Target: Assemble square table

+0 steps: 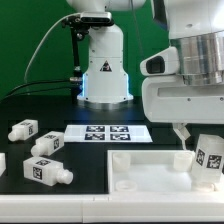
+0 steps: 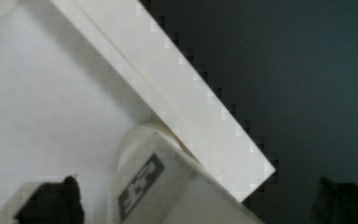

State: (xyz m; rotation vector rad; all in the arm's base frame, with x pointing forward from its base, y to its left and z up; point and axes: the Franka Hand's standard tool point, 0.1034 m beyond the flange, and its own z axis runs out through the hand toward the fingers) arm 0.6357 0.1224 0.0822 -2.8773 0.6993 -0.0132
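The fingers [image 2: 194, 200] stand spread, empty, over a leg [image 1: 209, 158] upright in the square slab [image 1: 150, 165]. The loose legs [image 1: 48, 170] on the desk [image 1: 90, 195] look light, stiff, smooth — best pinched across flat sides.

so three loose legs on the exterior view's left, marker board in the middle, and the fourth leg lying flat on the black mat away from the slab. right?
Not quite. The fourth leg stands upright at the slab's corner, under the gripper, as the exterior view shows. The rest holds: three loose legs on the exterior view's left, marker board in the middle.
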